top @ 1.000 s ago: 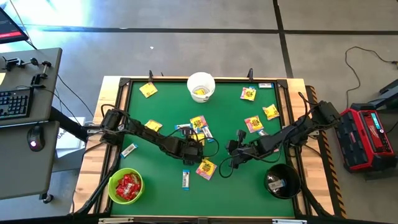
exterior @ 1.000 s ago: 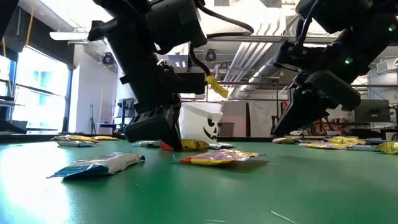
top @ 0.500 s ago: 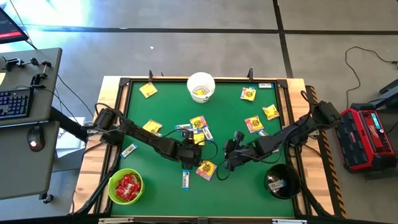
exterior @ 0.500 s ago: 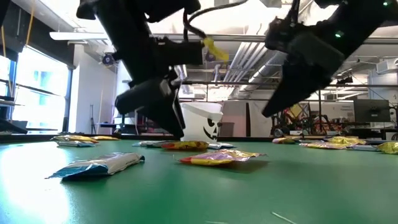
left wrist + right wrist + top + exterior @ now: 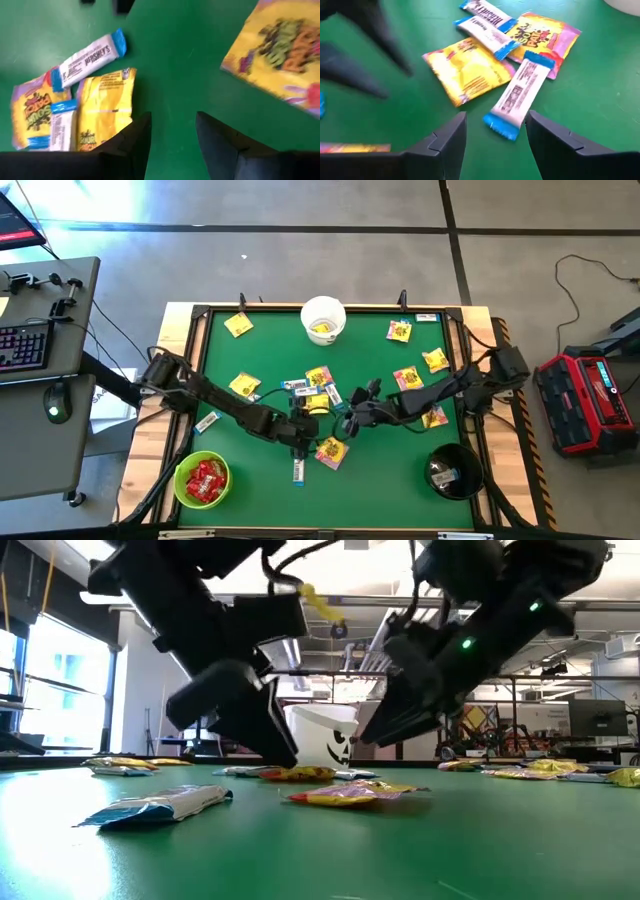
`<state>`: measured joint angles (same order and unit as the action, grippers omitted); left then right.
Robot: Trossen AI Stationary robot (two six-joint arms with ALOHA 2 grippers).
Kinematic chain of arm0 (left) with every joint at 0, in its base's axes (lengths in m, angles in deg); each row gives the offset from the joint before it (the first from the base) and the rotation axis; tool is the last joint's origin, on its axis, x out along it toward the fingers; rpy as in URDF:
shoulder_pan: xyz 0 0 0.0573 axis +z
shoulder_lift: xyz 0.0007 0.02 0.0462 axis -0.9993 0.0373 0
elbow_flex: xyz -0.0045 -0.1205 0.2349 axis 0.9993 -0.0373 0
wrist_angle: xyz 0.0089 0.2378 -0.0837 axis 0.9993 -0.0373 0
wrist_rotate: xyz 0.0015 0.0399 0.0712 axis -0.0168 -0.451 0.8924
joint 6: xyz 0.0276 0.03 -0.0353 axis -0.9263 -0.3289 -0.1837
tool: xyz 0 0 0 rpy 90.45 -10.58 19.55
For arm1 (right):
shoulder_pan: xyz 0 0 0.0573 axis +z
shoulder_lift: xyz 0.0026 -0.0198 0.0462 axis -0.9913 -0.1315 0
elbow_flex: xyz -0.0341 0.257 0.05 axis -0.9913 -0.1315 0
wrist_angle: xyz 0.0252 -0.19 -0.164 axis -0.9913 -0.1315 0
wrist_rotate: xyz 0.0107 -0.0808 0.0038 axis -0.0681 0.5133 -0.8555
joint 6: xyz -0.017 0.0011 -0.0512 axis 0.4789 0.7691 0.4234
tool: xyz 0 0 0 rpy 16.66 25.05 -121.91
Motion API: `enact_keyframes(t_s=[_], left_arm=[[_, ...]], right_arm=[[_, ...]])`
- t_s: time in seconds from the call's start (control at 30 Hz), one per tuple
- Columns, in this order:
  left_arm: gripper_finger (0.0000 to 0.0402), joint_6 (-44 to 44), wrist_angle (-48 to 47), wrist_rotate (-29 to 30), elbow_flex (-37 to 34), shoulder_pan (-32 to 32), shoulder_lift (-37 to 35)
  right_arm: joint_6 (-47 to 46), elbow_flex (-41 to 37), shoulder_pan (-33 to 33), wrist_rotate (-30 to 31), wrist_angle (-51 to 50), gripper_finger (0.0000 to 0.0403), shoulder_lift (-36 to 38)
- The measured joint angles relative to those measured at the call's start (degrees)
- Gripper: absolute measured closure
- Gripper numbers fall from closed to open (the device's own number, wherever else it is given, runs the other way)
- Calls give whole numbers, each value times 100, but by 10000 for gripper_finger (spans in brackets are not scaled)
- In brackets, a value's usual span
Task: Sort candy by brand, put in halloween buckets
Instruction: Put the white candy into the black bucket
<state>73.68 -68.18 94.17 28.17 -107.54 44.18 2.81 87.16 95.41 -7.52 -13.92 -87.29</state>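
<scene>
The green table [image 5: 400, 470] carries three buckets: a white bucket [image 5: 323, 319] at the far edge holding yellow pieces, a lime green bucket [image 5: 202, 480] at the near left full of red packets, and a black bucket [image 5: 453, 471] at the near right with what looks like one piece inside. Loose candy remains scattered, most densely in a central cluster [image 5: 317, 388] of yellow packets and white-and-blue bars. Both arms converge on this cluster. The left gripper [image 5: 172, 132] hovers low over bare green surface, fingers spread and empty, with a yellow packet [image 5: 106, 107] just beside one finger and a white-and-blue bar [image 5: 87, 58] beyond it. The right gripper [image 5: 495, 132] is likewise spread and empty, and a white-and-blue bar [image 5: 519, 94] lies directly ahead between its fingers, long axis running roughly along the line of approach, not across the gap. Judgement: the right arm is better placed for that bar, though a wrist turn may be needed to pinch across its narrow width.
</scene>
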Motion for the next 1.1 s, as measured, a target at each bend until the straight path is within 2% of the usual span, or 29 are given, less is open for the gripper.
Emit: enact_keyframes(t_s=[0.27, 0.4, 0.63, 0.83, 0.93, 1.1], left_arm=[[254, 95, 1470, -285, -1094, 0, -798], [254, 233, 2209, -336, -1620, 0, -1292], [254, 237, 3048, -267, -2341, 0, -1933], [254, 241, 3445, 4, -2452, 17, -2028], [255, 195, 3530, 54, -2519, 15, -2038], [255, 263, 3617, 22, -2563, 15, -1980]], right_arm=[[588, 17, -342, -9, 724, 210, -461], [457, 198, -472, -72, 862, 210, -677], [-41, 772, -788, 75, 306, 187, -1180], [-15, 1005, -920, -146, -131, 168, -1362], [-19, 1047, -918, -122, -301, 181, -1399], [59, 1134, -920, -255, -431, 228, -1434]])
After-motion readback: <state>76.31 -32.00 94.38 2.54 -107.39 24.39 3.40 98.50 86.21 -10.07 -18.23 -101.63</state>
